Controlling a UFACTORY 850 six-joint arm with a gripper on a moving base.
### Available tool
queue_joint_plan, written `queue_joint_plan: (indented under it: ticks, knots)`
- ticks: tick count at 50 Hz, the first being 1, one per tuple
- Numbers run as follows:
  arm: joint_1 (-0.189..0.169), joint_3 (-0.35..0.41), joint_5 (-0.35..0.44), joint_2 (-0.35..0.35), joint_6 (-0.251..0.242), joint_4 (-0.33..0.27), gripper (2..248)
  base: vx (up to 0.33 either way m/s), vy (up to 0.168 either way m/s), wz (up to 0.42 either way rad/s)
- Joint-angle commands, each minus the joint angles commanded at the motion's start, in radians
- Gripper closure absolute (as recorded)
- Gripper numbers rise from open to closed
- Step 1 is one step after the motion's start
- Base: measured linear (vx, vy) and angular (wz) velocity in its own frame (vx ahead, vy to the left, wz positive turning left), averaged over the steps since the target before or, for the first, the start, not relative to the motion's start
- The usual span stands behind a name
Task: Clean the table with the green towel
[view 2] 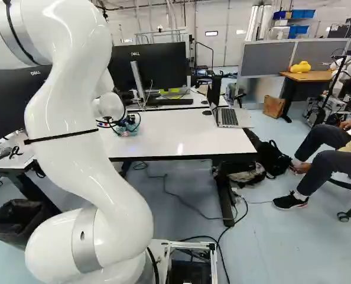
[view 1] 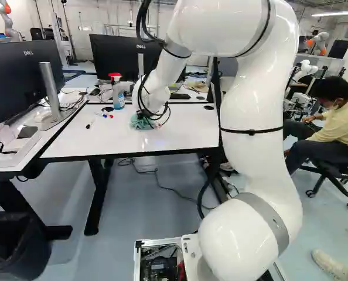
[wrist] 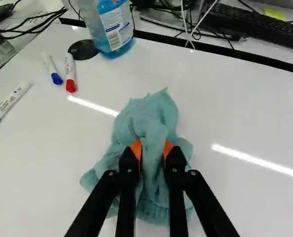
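One end effector [wrist: 152,149], clamped on green towel [wrist: 149,118], atop white table [wrist: 235,113]; hazard: an overwide wipe may topple spray bottle [wrist: 113,29] or scatter capped markers [wrist: 70,74]

Teal is shown by the towel [wrist: 149,116] between the orange pads [wrist: 136,148] of the black gripper [view 1: 143,117]. Beneath, the white table [wrist: 250,118] is edged in black. Ahead to its left, the bottle [wrist: 116,30] is tinted blue; white markers [wrist: 69,66] are capped blue, red, black.

Bright light throughout, with white streaks of glare across the glossy tabletop [wrist: 255,113].
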Motion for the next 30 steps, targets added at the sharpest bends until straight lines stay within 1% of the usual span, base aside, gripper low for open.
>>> queue_joint_plan:
  ticks: [13, 30]
  knots:
    - [0.035, 0.029, 0.000, 0.023, 0.000, 0.000, 185, 0.000, 0.000, 0.000]
    - [0.073, 0.094, 0.000, 0.074, 0.000, 0.000, 185, 0.000, 0.000, 0.000]
